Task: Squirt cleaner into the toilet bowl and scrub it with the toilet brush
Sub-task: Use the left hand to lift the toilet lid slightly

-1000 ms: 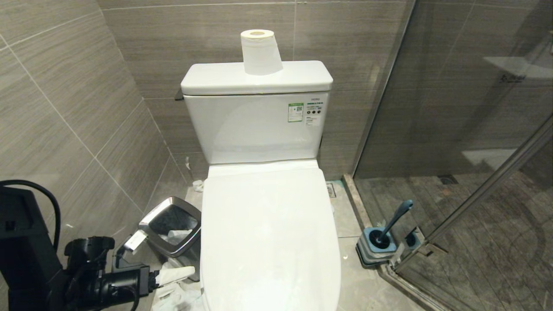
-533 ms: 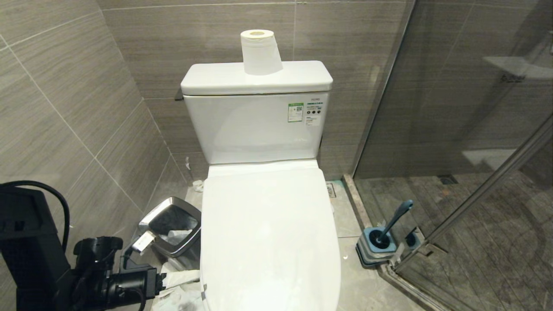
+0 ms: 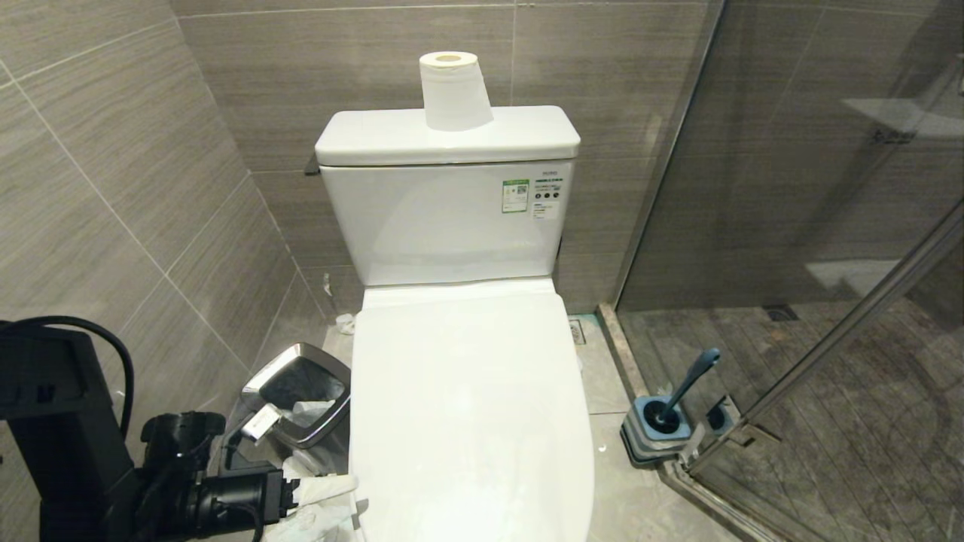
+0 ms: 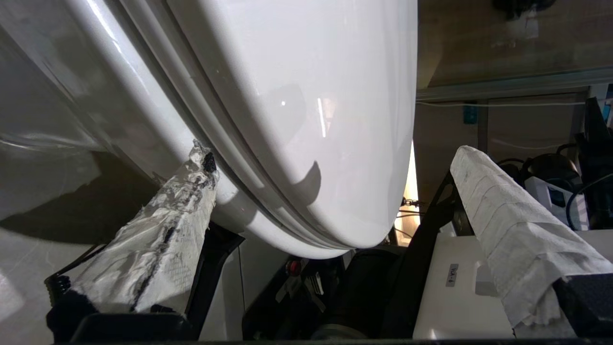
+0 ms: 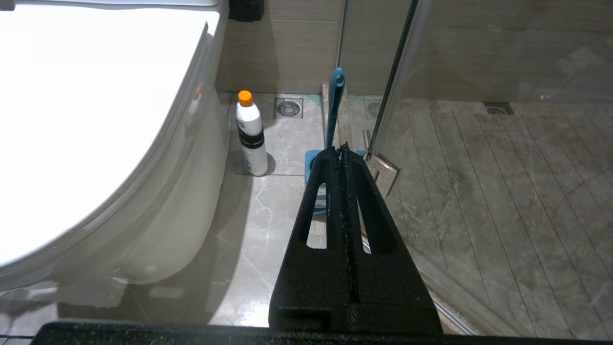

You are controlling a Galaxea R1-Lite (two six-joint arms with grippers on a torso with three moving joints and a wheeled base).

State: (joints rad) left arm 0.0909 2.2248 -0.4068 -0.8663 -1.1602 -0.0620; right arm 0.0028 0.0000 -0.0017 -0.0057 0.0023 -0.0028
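White glossy ceramic toilet bowl (image 3: 467, 421) had lid down. Slate-blue toilet brush (image 3: 689, 388) stood in squarish blue-grey holder (image 3: 654, 436) on floor by glass shower door. Whitish orange-capped cleaner bottle (image 5: 251, 136) upright beside bowl. Steel-rimmed black bin (image 3: 301, 399) held crumpled paper. Left gripper (image 3: 331, 493) at lid's edge, paper-wrapped jaws apart. Right gripper (image 5: 344, 148) jaws together, empty.

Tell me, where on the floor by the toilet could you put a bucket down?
Bare tile lies between the toilet bowl and the shower glass, in front of the cleaner bottle and toilet brush. The other side is crowded: the bin, crumpled paper and the left gripper.
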